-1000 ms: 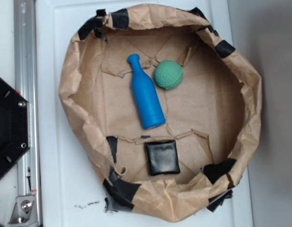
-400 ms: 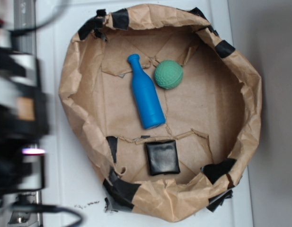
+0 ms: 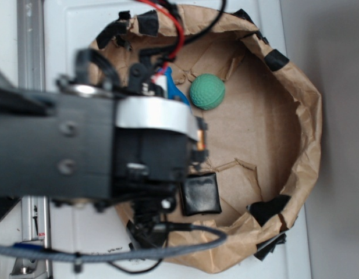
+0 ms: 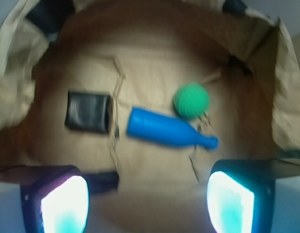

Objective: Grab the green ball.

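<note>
The green ball [image 3: 207, 92] [image 4: 191, 100] lies on the brown paper floor of the paper bowl, free and untouched. Right beside it lies the blue bottle toy [image 4: 167, 132], of which only a sliver [image 3: 174, 91] shows in the exterior view past my arm. My gripper [image 4: 147, 204] is open, its two glowing fingers wide apart with nothing between them, high above the paper. In the wrist view the ball sits well beyond the fingertips, up and to the right. The gripper itself is hidden under the arm in the exterior view.
A black square pad [image 3: 200, 194] [image 4: 88, 112] lies on the paper near the bottle's base. The crumpled paper wall [image 3: 304, 122] with black tape patches rings everything. My arm body [image 3: 109, 145] covers the bowl's left half.
My arm has swung in from the left edge and now hangs over the left part of the paper bowl, hiding most of the bottle. Ball, bottle and pad have not moved.
</note>
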Robot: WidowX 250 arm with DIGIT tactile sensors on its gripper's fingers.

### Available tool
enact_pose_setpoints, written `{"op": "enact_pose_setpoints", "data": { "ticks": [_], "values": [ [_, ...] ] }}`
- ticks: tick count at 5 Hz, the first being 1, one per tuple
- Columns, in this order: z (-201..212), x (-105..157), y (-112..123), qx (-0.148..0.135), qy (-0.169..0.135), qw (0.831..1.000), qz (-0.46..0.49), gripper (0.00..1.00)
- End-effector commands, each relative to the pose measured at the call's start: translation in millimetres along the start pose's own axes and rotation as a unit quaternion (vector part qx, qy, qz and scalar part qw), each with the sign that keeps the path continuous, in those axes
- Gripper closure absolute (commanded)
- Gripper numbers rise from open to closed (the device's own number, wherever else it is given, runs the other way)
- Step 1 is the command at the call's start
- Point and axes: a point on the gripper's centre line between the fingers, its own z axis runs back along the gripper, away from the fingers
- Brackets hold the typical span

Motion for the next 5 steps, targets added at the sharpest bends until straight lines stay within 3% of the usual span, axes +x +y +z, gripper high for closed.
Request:
{"op": "enact_pose_setpoints", "data": {
  "ticks": [1, 2, 3, 4, 5],
  "values": [
    [-51.5, 23.7, 45.8, 0.025, 0.031, 0.984, 0.174, 0.0],
    [-75.5, 27.7, 64.9, 0.011, 0.04, 0.971, 0.235, 0.0],
    [-103.9, 32.0, 70.0, -0.001, 0.042, 0.971, 0.235, 0.0],
    [-135.2, 40.6, 52.3, -0.035, 0.043, 0.979, 0.198, 0.0],
    [-146.9, 40.0, 42.5, -0.033, 0.053, 0.981, 0.186, 0.0]
  ]
}}
